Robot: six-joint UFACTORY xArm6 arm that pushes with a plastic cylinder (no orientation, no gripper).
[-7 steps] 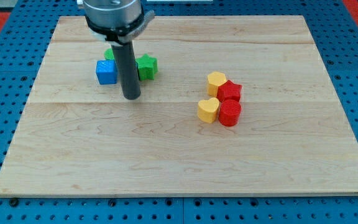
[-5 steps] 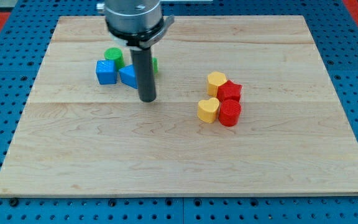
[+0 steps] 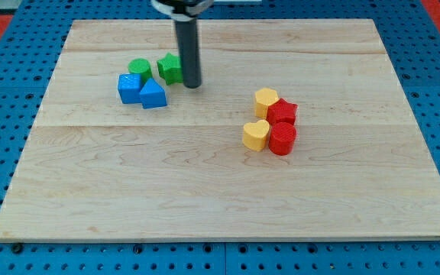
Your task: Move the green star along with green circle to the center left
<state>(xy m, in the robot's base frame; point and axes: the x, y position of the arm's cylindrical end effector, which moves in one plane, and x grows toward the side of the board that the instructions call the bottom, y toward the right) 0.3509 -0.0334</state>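
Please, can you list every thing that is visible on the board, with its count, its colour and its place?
green circle: 1, green, upper left of board, above the blue cube
green star: 1, green, right of the green circle
blue cube: 1, blue, upper left
blue triangle: 1, blue, against the cube's right side
yellow blocks: 2, yellow, right of centre
red blocks: 2, red, beside the yellow ones
board: 1, light wood
my tip: 1, dark, by the star's right side

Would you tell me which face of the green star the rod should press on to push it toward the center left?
Its right face, pushing leftward and slightly down. My tip already sits beside that face of the green star, with the green circle just left.
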